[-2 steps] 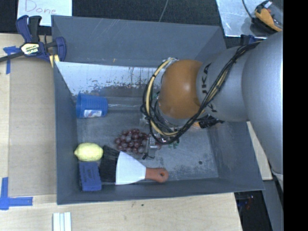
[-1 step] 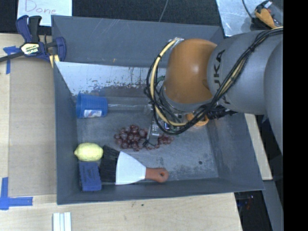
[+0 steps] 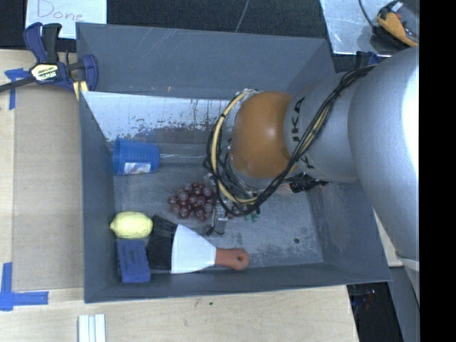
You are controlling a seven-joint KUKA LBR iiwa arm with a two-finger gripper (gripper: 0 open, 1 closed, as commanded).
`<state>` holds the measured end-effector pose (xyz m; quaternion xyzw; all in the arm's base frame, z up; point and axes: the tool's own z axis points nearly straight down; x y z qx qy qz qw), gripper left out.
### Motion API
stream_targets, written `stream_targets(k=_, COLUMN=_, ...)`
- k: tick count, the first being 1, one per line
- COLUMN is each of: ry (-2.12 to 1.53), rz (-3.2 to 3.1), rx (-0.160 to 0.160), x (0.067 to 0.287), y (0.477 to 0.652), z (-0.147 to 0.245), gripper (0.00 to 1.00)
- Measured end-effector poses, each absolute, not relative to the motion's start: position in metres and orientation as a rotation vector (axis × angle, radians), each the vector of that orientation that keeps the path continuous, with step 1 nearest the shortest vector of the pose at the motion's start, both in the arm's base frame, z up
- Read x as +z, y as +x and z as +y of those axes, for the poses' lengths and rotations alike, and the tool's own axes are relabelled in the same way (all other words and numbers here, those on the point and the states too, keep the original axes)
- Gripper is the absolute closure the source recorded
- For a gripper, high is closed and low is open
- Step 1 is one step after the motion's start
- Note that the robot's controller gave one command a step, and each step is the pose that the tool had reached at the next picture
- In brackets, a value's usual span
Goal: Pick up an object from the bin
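My gripper (image 3: 219, 223) reaches down from under the arm's orange cover to the middle of the bin floor. Its tip is at the right edge of a bunch of dark purple grapes (image 3: 191, 199) and just above the white body of a brush (image 3: 189, 251). The brush lies along the front wall, with black bristles to the left and a reddish-brown handle to the right. Whether the tip touches the grapes is hidden by the cover and cables.
A yellow lemon (image 3: 132, 225) and a blue sponge block (image 3: 133, 261) lie in the front left corner. A blue cylinder with a label (image 3: 135, 158) lies on its side at the back left. The arm and its cover hang over the bin's right half.
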<state>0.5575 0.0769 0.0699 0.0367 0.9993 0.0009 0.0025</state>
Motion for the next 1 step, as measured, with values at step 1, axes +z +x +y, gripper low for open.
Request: stream_targets(k=1, ry=-0.101, rz=3.111, rx=0.002, x=0.0708, y=0.5791, z=0.0952, gripper=0.0)
